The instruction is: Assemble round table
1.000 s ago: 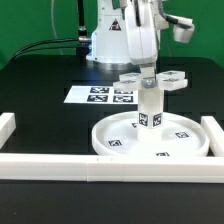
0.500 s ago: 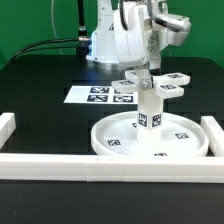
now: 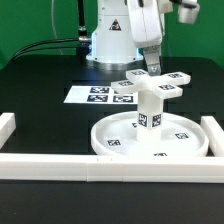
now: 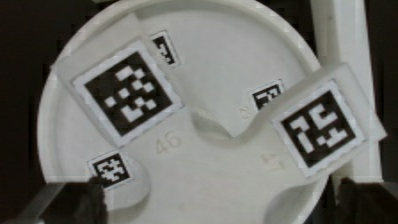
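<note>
Pincer hangs spread wide, pointing down above the cross-shaped base.

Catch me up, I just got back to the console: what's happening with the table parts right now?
The arm's end effector hangs open directly above the cross-shaped base, gripping nothing. That base sits on top of the short leg, which stands upright on the round disc. The stack stands on its own on the black table, with the marker board behind it and the white border rail in front.
</note>
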`<state>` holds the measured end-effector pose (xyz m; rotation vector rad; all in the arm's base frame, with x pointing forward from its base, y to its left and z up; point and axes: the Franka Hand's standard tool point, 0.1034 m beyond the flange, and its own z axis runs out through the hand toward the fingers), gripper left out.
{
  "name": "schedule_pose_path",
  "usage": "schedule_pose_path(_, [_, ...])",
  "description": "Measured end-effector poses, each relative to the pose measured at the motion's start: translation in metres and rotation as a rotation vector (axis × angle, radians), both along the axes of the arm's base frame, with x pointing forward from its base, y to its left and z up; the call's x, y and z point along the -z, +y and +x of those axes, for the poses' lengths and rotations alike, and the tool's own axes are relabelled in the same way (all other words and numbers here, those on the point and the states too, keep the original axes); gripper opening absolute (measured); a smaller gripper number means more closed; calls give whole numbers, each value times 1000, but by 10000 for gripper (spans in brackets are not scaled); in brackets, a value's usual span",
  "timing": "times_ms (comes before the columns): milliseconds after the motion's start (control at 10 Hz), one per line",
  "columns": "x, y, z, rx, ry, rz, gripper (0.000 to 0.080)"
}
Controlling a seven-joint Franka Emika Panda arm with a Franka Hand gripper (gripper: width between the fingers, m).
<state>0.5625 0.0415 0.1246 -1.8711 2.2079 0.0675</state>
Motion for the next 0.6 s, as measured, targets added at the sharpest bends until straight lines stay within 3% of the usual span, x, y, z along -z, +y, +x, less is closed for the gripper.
schedule_pose_path(600, [-2,11,1,-607,-78,-109,649])
